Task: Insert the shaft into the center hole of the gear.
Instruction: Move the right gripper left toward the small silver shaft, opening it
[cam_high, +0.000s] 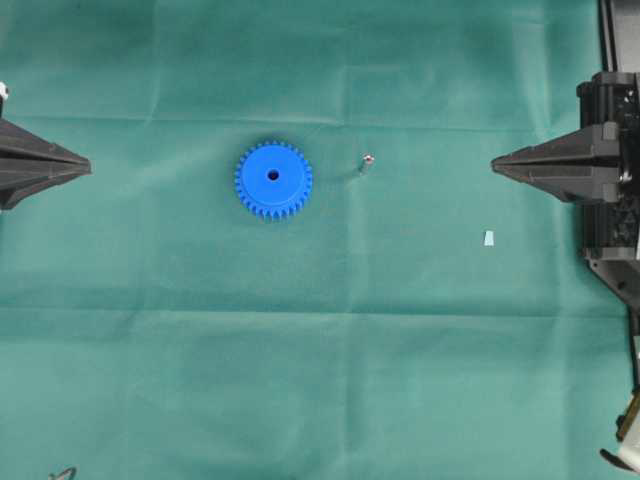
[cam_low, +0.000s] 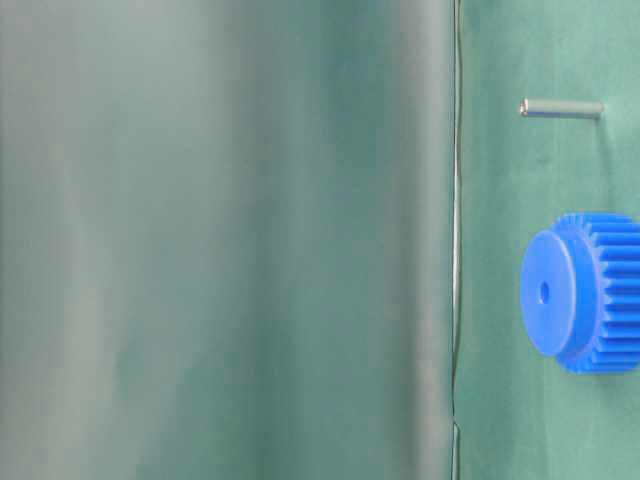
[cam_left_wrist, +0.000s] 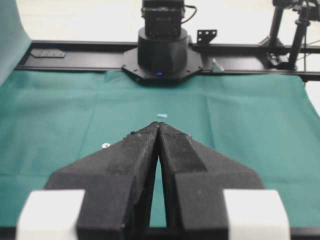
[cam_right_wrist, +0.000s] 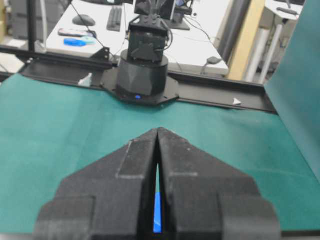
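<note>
Left gripper (cam_high: 88, 166) and right gripper (cam_high: 494, 164) pressed together, empty — gear (cam_high: 273, 179) cut off (table-level view); shaft (cam_high: 366, 163) tiny.

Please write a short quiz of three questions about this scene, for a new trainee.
1. True or false: the thin silvery metal shaft already sits in the bright blue plastic toothed gear.
2. Which gripper has the small pale-blue flat chip nearer: A left, B right?
3. Fill in: both grippers are ___ and hold nothing.

Key: 1 false, it stands apart on the green cloth; 2 B; 3 shut.
</note>
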